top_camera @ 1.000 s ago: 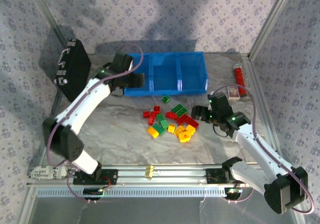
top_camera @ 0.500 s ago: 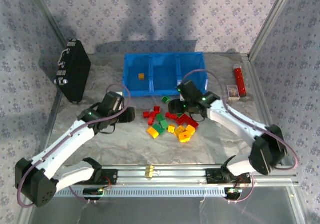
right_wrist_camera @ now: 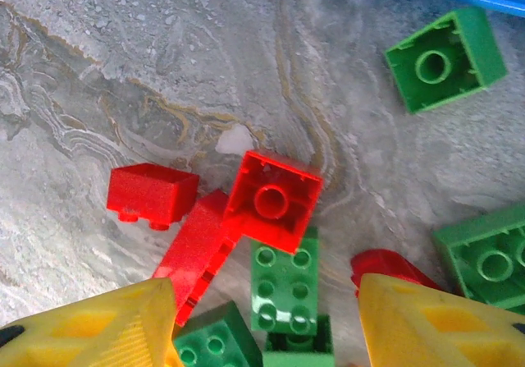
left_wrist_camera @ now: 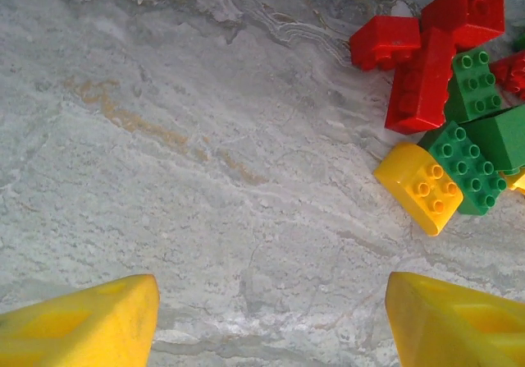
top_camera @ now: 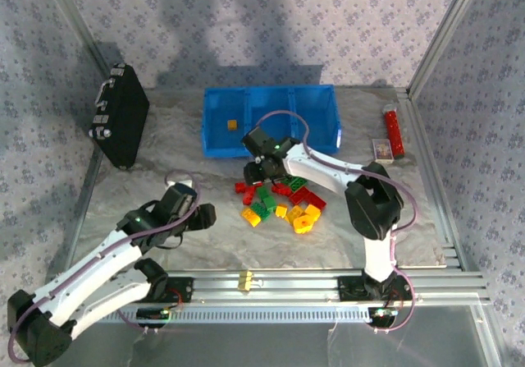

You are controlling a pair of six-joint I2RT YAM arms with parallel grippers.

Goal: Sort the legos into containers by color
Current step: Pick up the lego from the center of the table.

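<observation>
The legos (top_camera: 281, 199) lie in a loose red, green and yellow pile in the middle of the table. One small yellow brick (top_camera: 232, 124) sits in the left compartment of the blue tray (top_camera: 316, 94). My right gripper (top_camera: 256, 173) hangs open over the pile's upper left corner. Between its yellow fingers (right_wrist_camera: 98, 326) lie a green studded brick (right_wrist_camera: 284, 280) and an upside-down red brick (right_wrist_camera: 273, 200). My left gripper (top_camera: 204, 216) is open and empty, low over bare table left of the pile. A yellow brick (left_wrist_camera: 418, 186) and red bricks (left_wrist_camera: 420, 67) show at its upper right.
A black hard case (top_camera: 120, 114) leans at the back left. A long red tube (top_camera: 394, 130) and a small white box (top_camera: 383, 150) lie at the right, near the frame post. An aluminium rail (top_camera: 312, 283) runs along the near edge.
My left arm has drawn back from the tray toward the near left, with a yellow brick left in the left compartment. My right arm has swung left across the pile.
</observation>
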